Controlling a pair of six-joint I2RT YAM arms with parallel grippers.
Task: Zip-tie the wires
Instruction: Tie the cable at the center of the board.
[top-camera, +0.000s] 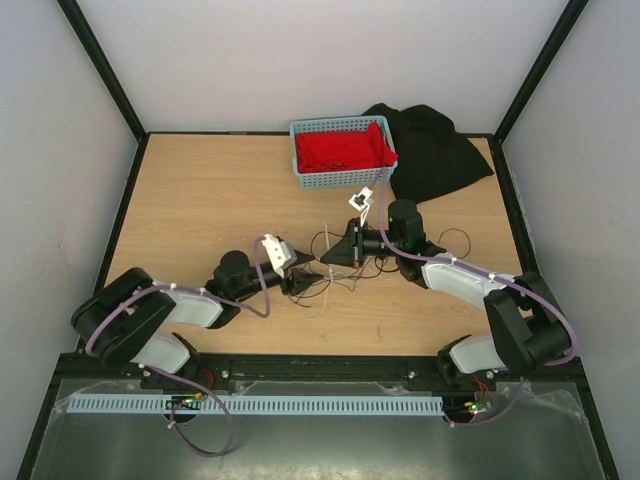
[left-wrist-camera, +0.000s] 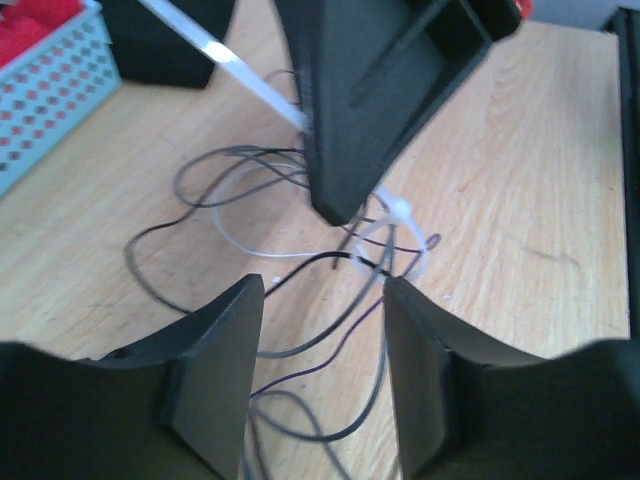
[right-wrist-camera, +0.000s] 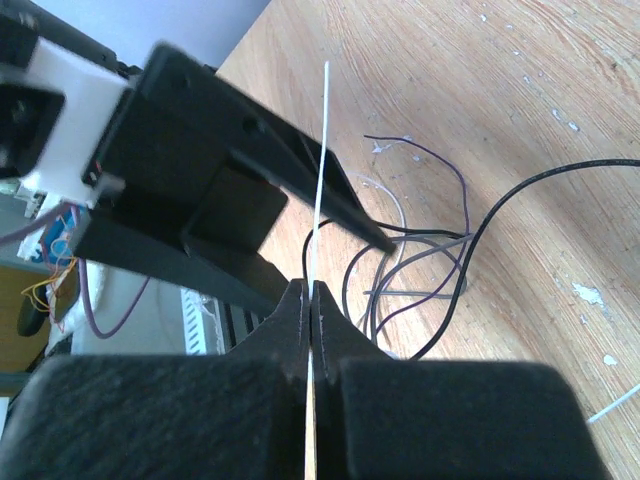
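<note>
Your right gripper (right-wrist-camera: 310, 298) has its fingers pressed together on the zip tie (right-wrist-camera: 320, 160), pinching the flat tail of it. Your left gripper (left-wrist-camera: 322, 292) stands spread, with nothing between its fingers but strands lying on the wood below. The wires (right-wrist-camera: 430, 237) lie about the middle of the tabletop (top-camera: 200, 200), a little toward its near edge. In the left wrist view the tie's head end appears looped loosely round several of them.

Treat the tie as light, smooth, springy plastic. It is narrow, stiff along its length, and likely to slide through hard fingers if you pull at an angle. Take it flat-on across the tail, close to the head, and pull straight along the strip.

The wires are hair-thin and limp, mostly black with a few pale ones, curling in open loops. They probably weigh almost nothing and will drag along with the tie rather than resist it. Hold them just beside the loop, gathering many strands at once. The tabletop is pale, matte wood grain and looks to offer them little grip.
</note>
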